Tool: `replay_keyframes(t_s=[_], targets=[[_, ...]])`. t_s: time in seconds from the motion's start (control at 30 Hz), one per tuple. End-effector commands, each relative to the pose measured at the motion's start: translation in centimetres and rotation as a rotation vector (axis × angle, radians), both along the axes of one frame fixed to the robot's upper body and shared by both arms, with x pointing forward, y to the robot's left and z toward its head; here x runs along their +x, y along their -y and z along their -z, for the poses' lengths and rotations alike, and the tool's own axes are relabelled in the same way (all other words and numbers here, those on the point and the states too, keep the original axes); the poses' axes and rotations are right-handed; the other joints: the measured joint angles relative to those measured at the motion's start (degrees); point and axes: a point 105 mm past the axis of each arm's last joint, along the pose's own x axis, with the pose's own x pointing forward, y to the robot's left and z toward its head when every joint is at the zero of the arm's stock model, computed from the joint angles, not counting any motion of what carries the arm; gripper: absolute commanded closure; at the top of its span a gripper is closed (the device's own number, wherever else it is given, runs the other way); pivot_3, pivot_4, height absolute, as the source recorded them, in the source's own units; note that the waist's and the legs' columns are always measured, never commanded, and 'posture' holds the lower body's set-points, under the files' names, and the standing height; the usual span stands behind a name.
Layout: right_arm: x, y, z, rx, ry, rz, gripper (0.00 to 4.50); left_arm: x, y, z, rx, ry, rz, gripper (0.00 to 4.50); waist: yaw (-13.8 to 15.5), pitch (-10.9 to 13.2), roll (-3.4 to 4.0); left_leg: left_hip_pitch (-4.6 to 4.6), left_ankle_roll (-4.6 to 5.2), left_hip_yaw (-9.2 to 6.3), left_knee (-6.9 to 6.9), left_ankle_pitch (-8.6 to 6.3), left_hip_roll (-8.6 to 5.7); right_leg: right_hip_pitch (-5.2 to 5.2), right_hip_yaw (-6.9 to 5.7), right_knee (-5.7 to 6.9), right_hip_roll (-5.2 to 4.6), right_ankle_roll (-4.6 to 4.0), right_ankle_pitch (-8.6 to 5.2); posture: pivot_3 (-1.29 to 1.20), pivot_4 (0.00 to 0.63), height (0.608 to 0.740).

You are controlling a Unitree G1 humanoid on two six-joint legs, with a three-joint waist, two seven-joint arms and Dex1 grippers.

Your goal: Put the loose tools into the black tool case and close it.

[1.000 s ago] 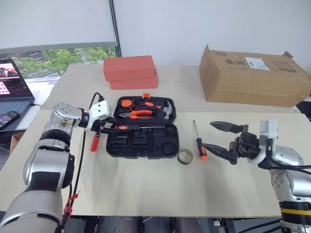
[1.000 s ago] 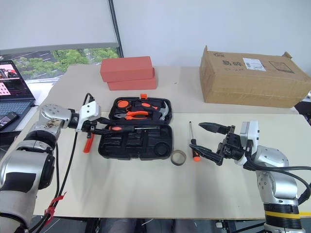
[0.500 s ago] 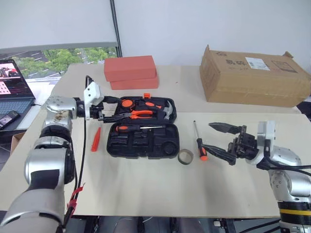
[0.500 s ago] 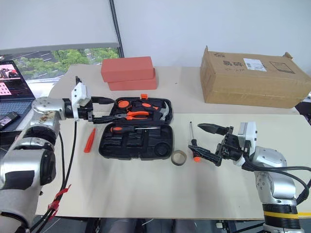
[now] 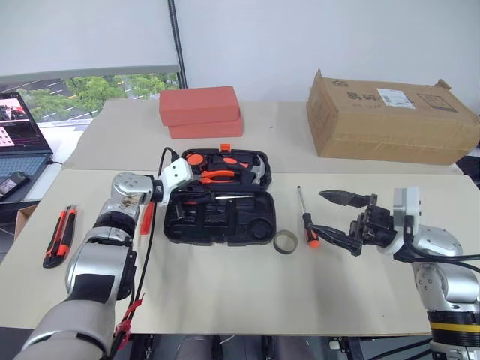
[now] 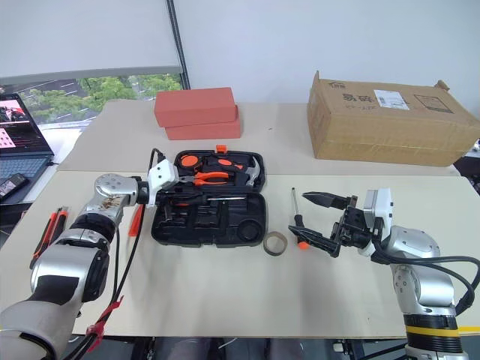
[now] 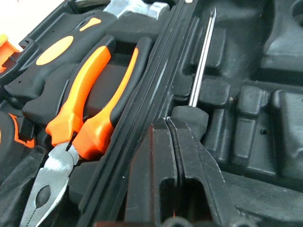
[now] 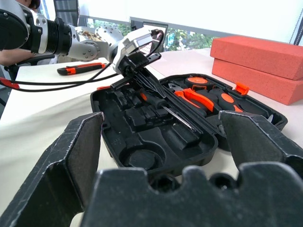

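Left claw [image 7: 174,156] clenched, empty, tips at the handle of the screwdriver [image 7: 201,61] lying in the open tool case [image 5: 219,222] mid-worktop. Right claw [image 5: 339,211] spread wide, empty, just right of the second screwdriver [image 5: 306,216] and ring roll [image 5: 285,242]. Utility knife [image 5: 57,236] far left, small orange screwdriver [image 6: 136,220] beside case.

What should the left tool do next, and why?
Probably press the shut left tool down onto the screwdriver to seat it. Its closed fingertips rest against the black handle's end, and the shaft lies along the black tool case's central ridge, apparently not settled in a recess.
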Motion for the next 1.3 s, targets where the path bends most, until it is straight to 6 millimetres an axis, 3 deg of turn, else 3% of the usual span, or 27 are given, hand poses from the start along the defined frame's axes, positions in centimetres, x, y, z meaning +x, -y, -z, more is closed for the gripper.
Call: replay_keyframes(t_s=[0.03,0.43,0.6,0.73,0.77,0.83,0.93,1.13,1.3], targets=[[-0.4,0.1,-1.2,-0.006,0.061,0.009,0.00,-0.7,0.0,1.3,0.120,-0.004,0.062,4.45,0.01,0.00,0.00,0.02,0.01,0.00,0.00,0.00,0.00,0.02,0.00,0.01,0.00,0.00,0.00,0.00,0.150,0.712],[-0.6,0.5,-0.5,-0.016,0.056,0.044,0.00,0.1,0.0,2.6,0.345,0.125,0.070,4.45,0.13,-0.07,0.06,0.19,0.33,0.01,0.00,-0.19,-0.03,0.13,0.06,0.13,-0.06,0.00,0.00,0.00,0.150,0.712],[-0.3,1.0,0.1,-0.042,0.026,0.087,0.00,0.3,0.4,2.1,0.277,0.125,0.045,4.45,0.14,-0.08,0.06,0.34,0.33,-0.01,0.01,-0.16,-0.01,0.16,0.15,0.29,-0.08,0.24,-0.14,0.00,0.150,0.712],[1.1,1.8,1.4,-0.099,-0.058,0.219,0.00,1.1,1.0,-1.4,-0.012,0.086,-0.026,4.45,0.10,-0.07,0.06,0.28,0.36,0.00,0.04,-0.12,-0.01,0.09,0.19,0.31,-0.09,0.31,-0.18,0.00,0.150,0.712],[1.4,1.9,1.6,-0.100,-0.076,0.253,0.00,1.1,1.1,-2.2,-0.067,0.078,-0.024,3.95,0.09,-0.07,0.05,0.21,0.36,0.00,0.07,-0.12,0.00,0.03,0.18,0.32,-0.08,0.30,-0.17,0.00,0.150,0.712],[2.0,2.1,2.3,-0.114,-0.111,0.326,0.00,0.9,1.3,-3.8,-0.168,0.065,0.010,3.45,0.12,-0.06,0.05,0.06,0.34,-0.01,0.09,-0.10,0.00,-0.07,0.13,0.31,-0.05,0.04,-0.02,0.00,0.150,0.712],[3.0,2.0,3.7,-0.128,-0.191,0.458,0.00,-0.1,1.2,-6.6,-0.295,0.028,0.111,2.31,0.05,-0.06,0.04,-0.05,-0.07,0.00,0.09,0.13,0.00,-0.12,0.06,0.26,-0.03,-0.05,0.02,0.00,0.150,0.712],[4.0,0.9,4.8,-0.129,-0.352,0.609,0.00,-3.6,0.6,-9.0,-0.301,-0.057,0.304,0.16,-0.56,-0.05,0.05,-0.07,-0.12,0.02,0.09,0.16,-0.02,-0.13,0.18,0.19,0.00,0.02,-0.06,0.00,0.150,0.712],[4.4,0.3,5.9,-0.216,-0.434,0.717,0.00,-7.1,0.5,-9.3,-0.185,-0.110,0.403,0.03,-1.15,-0.05,0.06,0.00,-0.20,-0.03,0.02,0.20,0.06,-0.13,0.51,0.24,0.06,-0.03,-0.10,0.00,0.150,0.712]])
